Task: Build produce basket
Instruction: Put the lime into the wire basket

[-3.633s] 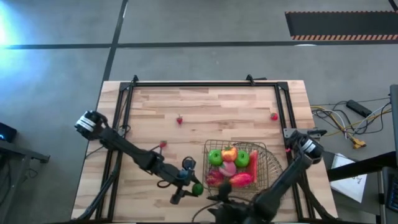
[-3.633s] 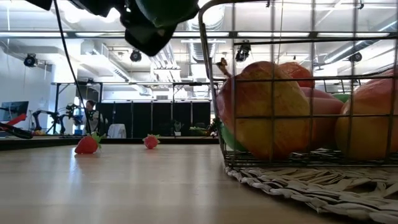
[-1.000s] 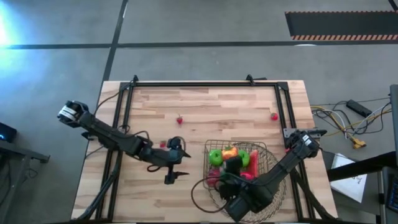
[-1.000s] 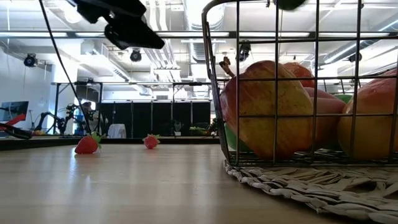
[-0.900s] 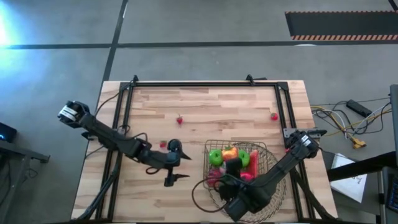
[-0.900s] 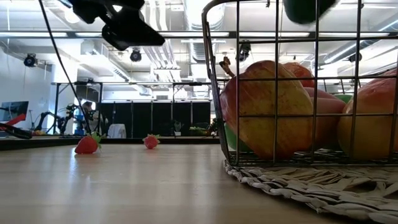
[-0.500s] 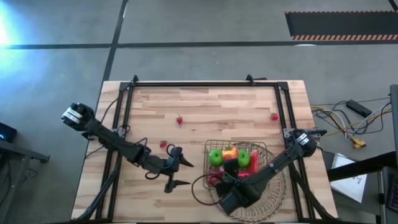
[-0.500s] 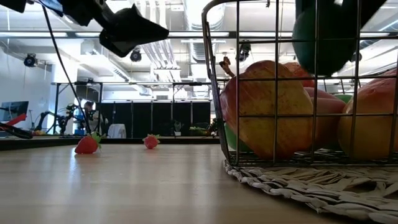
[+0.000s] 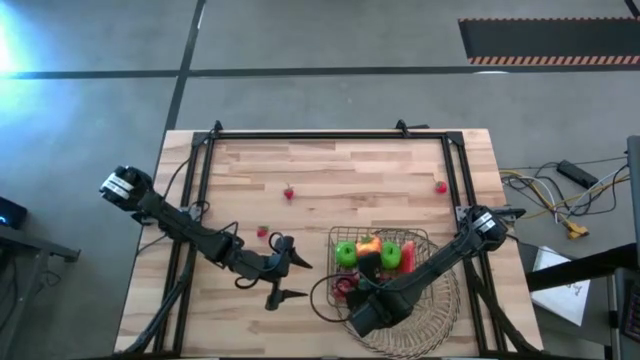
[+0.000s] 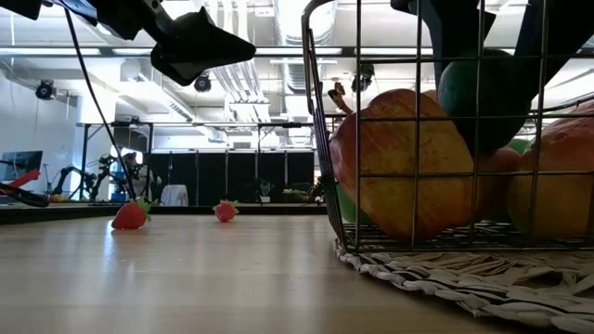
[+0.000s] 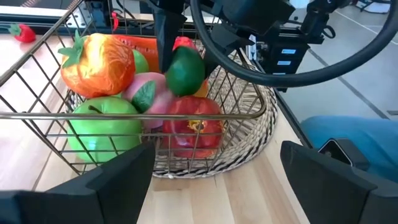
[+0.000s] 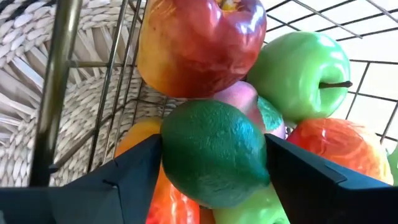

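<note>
The copper wire basket (image 9: 421, 236) stands on a round straw mat (image 9: 445, 312) near the table's near right. In it lie a green apple (image 11: 102, 127), a red apple (image 11: 196, 127), an orange fruit (image 11: 96, 59) and a pink one (image 11: 149, 93). My right gripper (image 12: 214, 186) reaches down into the basket and has a dark green lime (image 12: 214, 152) between its fingers. My left gripper (image 9: 297, 280) hovers open and empty over the table, left of the basket (image 11: 124, 116). Three small strawberries (image 9: 289, 192) (image 9: 441, 186) (image 9: 262, 232) lie on the bare wood. My right gripper has the lime's two opposite sides (image 12: 171, 158) between its two fingers, one finger (image 12: 124, 180) against each side. The fingers come from above, pointing steeply down inside the basket. The lime (image 11: 185, 70) sits on top of the heaped fruit, on the pink one.
The basket's high wire rim (image 10: 320, 19) rings my right gripper. Black frame rails (image 9: 330, 134) run along the table's far and side edges. Open wood lies across the far half and left of the basket (image 9: 330, 170).
My right gripper has sunk into the basket with the lime, which went from above the rim down onto the heap of fruit. My left gripper has moved a little away from the table's near edge and tipped to point at the basket.
</note>
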